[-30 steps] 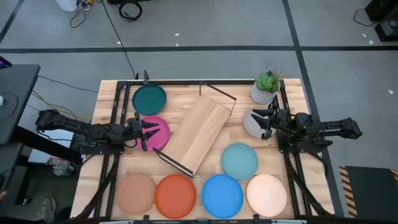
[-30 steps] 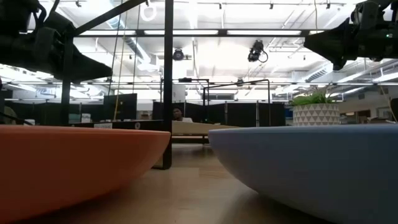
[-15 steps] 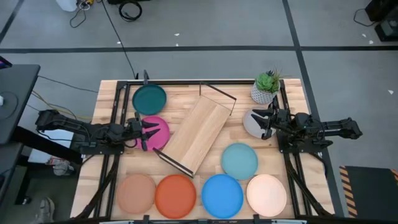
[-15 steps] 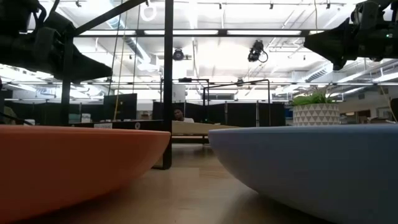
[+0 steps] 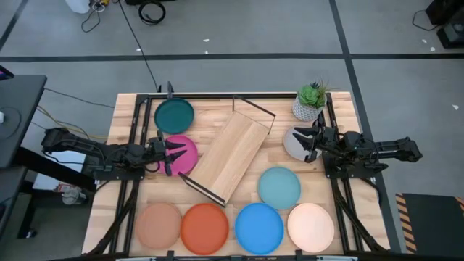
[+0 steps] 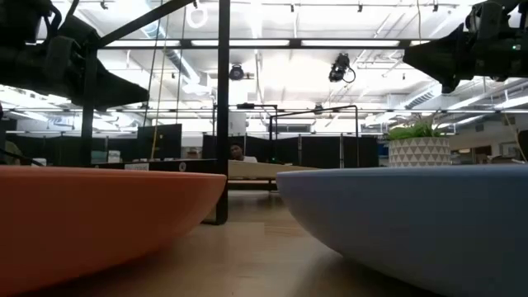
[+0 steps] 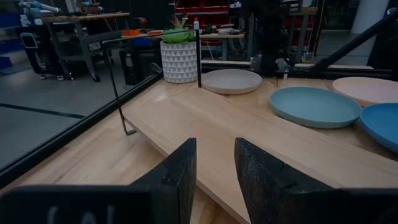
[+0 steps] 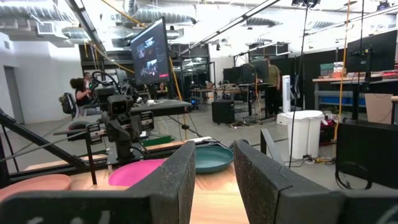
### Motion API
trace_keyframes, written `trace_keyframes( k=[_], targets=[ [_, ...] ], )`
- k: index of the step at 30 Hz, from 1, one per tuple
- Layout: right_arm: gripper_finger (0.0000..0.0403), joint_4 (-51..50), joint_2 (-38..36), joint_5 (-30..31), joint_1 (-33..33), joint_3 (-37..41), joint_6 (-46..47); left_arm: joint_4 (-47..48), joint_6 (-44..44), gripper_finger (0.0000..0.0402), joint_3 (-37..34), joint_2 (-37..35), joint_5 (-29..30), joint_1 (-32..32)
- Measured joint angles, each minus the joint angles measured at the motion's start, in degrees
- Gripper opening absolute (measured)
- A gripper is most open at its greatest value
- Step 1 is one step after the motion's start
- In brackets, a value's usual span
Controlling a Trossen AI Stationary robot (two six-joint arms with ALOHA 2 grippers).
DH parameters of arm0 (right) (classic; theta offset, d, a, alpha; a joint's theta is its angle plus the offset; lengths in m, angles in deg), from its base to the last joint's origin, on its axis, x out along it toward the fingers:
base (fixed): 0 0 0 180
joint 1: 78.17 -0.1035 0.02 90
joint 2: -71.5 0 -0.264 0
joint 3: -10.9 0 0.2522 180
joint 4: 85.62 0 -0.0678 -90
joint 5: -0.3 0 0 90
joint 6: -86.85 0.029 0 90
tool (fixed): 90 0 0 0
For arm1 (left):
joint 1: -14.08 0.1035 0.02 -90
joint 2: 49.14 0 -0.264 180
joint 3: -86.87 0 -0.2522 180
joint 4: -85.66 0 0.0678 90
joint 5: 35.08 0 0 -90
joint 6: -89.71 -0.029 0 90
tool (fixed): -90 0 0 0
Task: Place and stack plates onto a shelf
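Eight plates lie flat on the slatted table in the high view: teal (image 5: 174, 115), magenta (image 5: 181, 154), grey (image 5: 295, 143), light blue (image 5: 279, 187), and along the near edge tan (image 5: 159, 225), orange (image 5: 204, 228), blue (image 5: 259, 227) and cream (image 5: 311, 227). The shelf (image 5: 230, 156) stands slantwise mid-table on black legs, nothing on it. My left gripper (image 5: 172, 156) (image 7: 214, 168) is open above the magenta plate's left part. My right gripper (image 5: 307, 143) (image 8: 214, 171) is open above the grey plate. The low view shows both arms held high above the table.
A white pot with a green plant (image 5: 310, 101) stands at the far right corner, just beyond the grey plate. Black frame rails (image 5: 134, 123) run along the table's left and right sides. In the right wrist view a person (image 8: 79, 93) sits in the room beyond.
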Motion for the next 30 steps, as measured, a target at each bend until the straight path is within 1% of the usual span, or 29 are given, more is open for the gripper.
trace_keyframes(
  k=[13, 16, 19, 21, 24, 28, 30],
  targets=[
    [0.0116, 0.0, 0.0, 0.0, 0.0, 0.0, 0.0, -0.3, 0.9, 0.0116, 0.0, 0.0, 0.0, 0.0],
    [0.0116, 0.0, 0.0, 0.0, 0.0, 0.0, 0.0, -3.3, 3.3, 0.0116, 0.0, 0.0, -0.5, 0.0],
    [0.0116, 0.0, 0.0, 0.0, 0.0, 0.0, 0.0, -3.6, 8.9, 0.0116, 0.0, 0.0, -5.0, 0.0],
    [0.0116, 0.0, 0.0, 0.0, 0.0, 0.0, 0.0, -3.6, 11.1, 0.0116, 0.0, 0.0, -8.2, 0.0],
    [0.0116, 0.0, 0.0, 0.0, 0.0, 0.0, 0.0, -3.6, 12.1, 0.0116, 0.0, 0.0, -12.0, 0.0],
    [0.0116, 0.0, 0.0, 0.0, 0.0, 0.0, 0.0, -3.6, 13.9, 0.0116, 0.0, 0.0, -15.3, 0.0],
    [0.0116, 0.0, 0.0, 0.0, 0.0, 0.0, 0.0, -3.6, 14.9, 0.0116, 0.0, 0.0, -18.1, 0.0]
  ],
)
